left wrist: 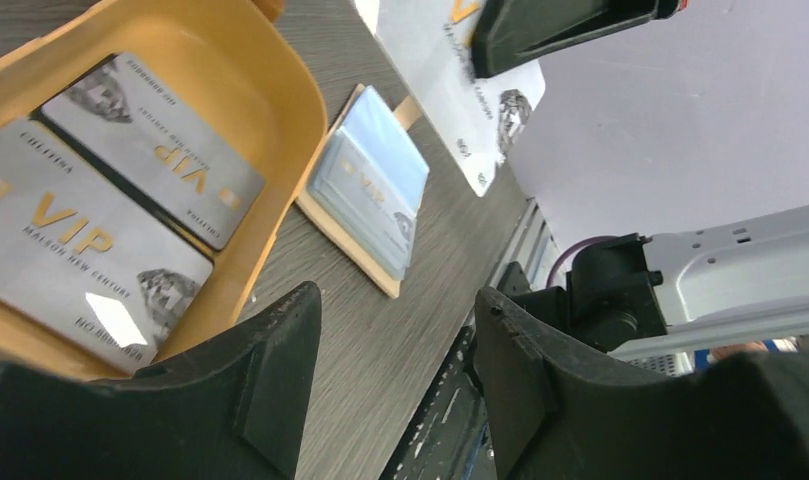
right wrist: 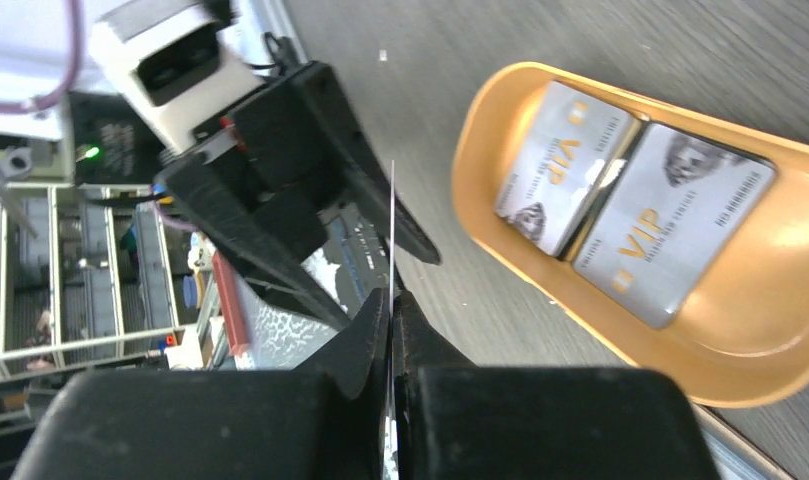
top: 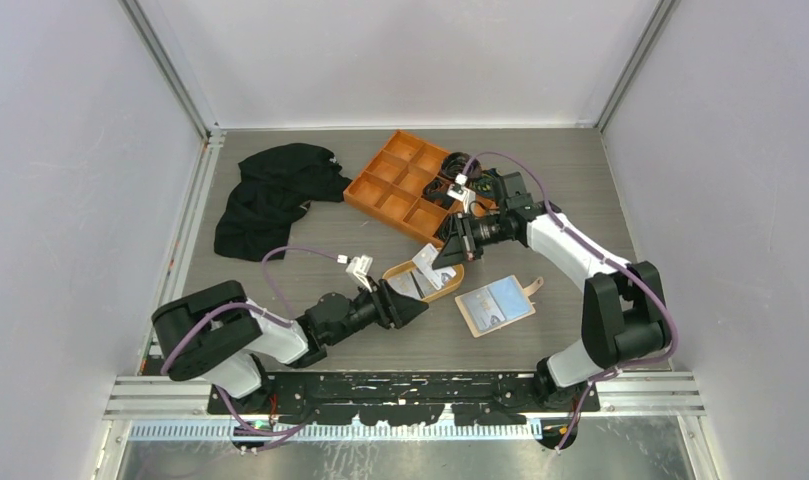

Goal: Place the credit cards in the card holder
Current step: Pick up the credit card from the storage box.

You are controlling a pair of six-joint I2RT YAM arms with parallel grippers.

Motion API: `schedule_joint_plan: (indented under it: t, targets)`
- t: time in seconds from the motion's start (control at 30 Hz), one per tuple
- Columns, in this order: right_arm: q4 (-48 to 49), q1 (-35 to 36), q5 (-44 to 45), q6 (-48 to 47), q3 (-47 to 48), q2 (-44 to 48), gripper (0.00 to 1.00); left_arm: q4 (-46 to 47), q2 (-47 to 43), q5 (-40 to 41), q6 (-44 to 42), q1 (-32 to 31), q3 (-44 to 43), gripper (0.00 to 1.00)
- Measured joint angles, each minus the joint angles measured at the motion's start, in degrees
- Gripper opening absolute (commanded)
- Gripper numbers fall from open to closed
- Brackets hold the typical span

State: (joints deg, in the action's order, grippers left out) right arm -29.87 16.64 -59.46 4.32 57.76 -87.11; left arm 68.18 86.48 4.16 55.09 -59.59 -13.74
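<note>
My right tool (right wrist: pixel 390 310) is pinched shut on one white card (right wrist: pixel 392 225), held on edge close by the oval dish (right wrist: pixel 467 160). In the top view, the card holder (top: pixel 468 312) lies open on the tabletop (top: pixel 600 170) at that tool's 4 o'clock, its long axis running 8 to 2, with a silver-grey card (top: pixel 497 300) in it. My left tool (left wrist: pixel 395 330), jaws apart and empty, sits at the holder's 9 o'clock. I judge the path unobstructed.

The top camera looks down from high at the near edge over the whole table (top: pixel 580 165). Both wrist cameras sit low and close, sharing the orange dish (left wrist: pixel 285 95).
</note>
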Motion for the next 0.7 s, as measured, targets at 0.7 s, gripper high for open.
schedule_joint_plan:
  t: [0.7]
  targets:
    - [-1.22,-1.51,-14.99,-5.33,-0.02,6.01,0.01,9.2,-2.01,-2.71,-2.03,0.96,-3.85,0.46]
